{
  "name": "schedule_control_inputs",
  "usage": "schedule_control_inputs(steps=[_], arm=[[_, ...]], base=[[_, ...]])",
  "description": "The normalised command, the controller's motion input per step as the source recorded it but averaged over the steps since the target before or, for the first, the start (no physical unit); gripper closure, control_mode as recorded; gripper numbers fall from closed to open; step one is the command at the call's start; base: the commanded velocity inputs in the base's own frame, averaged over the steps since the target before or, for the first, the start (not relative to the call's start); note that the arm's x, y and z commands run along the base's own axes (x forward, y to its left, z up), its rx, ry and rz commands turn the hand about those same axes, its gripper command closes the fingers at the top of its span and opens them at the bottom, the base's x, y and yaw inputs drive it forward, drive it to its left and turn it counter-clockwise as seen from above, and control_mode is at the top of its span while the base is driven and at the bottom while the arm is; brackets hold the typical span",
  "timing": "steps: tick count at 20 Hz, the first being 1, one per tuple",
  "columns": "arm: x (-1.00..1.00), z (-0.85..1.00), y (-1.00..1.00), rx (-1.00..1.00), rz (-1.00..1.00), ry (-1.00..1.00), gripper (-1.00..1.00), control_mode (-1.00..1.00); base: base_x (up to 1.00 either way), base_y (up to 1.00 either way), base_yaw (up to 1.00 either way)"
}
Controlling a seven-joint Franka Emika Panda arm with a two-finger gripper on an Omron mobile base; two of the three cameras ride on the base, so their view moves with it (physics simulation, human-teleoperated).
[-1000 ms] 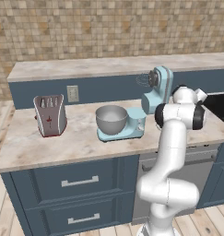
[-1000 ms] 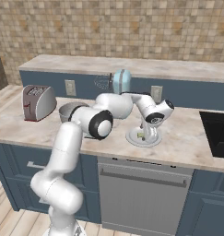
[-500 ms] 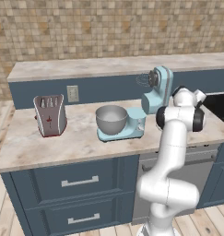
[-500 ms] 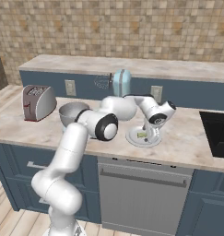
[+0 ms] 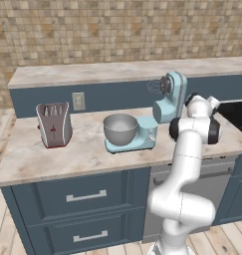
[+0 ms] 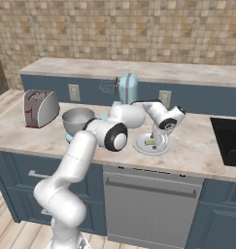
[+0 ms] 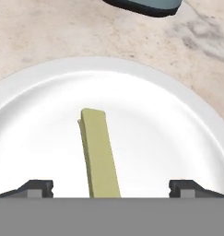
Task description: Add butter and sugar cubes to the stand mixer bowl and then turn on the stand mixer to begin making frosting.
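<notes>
Jaws wide apart, one on each side of the butter [image 7: 99,154] on the white plate [image 7: 178,133]. Go straight down, squeeze gently, then lift.

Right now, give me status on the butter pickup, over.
Gripper open, low over white plate. Butter lies on plate between the fingertips, not gripped. Stand mixer bowl waiting on mixer. Nothing blocking.

Bare plate [image 7: 178,138] surface is seen on both sides of the butter [image 7: 100,156], between the spread fingertips [image 7: 37,186]. The stand mixer [image 6: 123,97] is found close beside the plate, toward the bowl [image 6: 76,120].
</notes>
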Motion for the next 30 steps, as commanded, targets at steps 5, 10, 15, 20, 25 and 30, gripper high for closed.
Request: schedule_control_inputs(steps=[5,10,15,20,25,30], arm=[[0.01,-0.35,0.00,0.00,0.00,0.15,1.00,-1.00],[-0.07,-0.20,0.00,0.00,0.00,0.09,1.00,-1.00],[-0.36,0.00,0.00,0.00,0.00,0.02,1.00,-1.00],[-0.92,0.45,0.00,0.04,-0.02,-0.12,1.00,-1.00],[-1.00,0.79,0.08,0.00,-0.02,-0.30,1.00,-1.00],[-1.00,0.73,0.41,0.00,-0.02,-0.35,1.00,-1.00]], base=[[0.00,0.00,0.00],[0.00,0.00,0.00],[0.00,0.00,0.00],[0.00,0.00,0.00],[0.00,0.00,0.00],[0.00,0.00,0.00]])
